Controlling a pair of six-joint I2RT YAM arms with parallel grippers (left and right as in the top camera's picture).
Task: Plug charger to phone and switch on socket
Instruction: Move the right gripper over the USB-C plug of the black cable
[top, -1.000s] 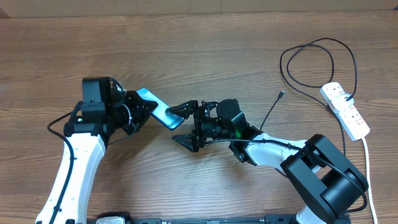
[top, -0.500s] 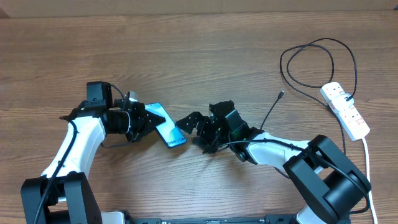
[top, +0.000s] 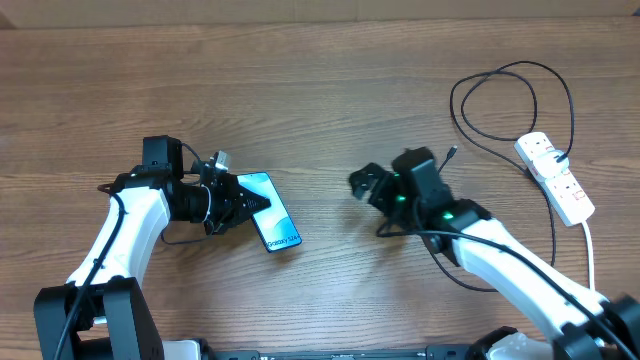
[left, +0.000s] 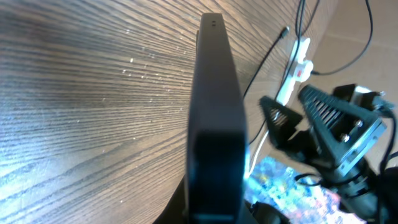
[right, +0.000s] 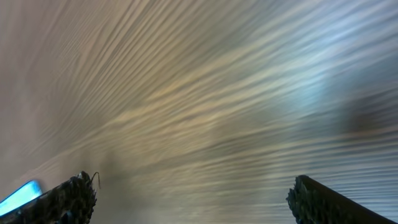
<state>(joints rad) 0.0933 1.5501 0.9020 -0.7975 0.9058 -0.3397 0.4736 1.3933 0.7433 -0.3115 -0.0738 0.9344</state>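
Overhead: left fingers clamp slim glossy phone (teal screen); right fingers spread wide.

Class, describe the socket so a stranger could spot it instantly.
Go to the table's far right edge. The socket lies there slantwise: a white blocky strip with switches, trailing a thick white cord, unlike the thin black charger looping beside it.

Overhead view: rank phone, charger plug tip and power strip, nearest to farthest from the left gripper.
1. Phone, held by the left gripper.
2. Charger plug tip, right of centre.
3. Power strip, far right.
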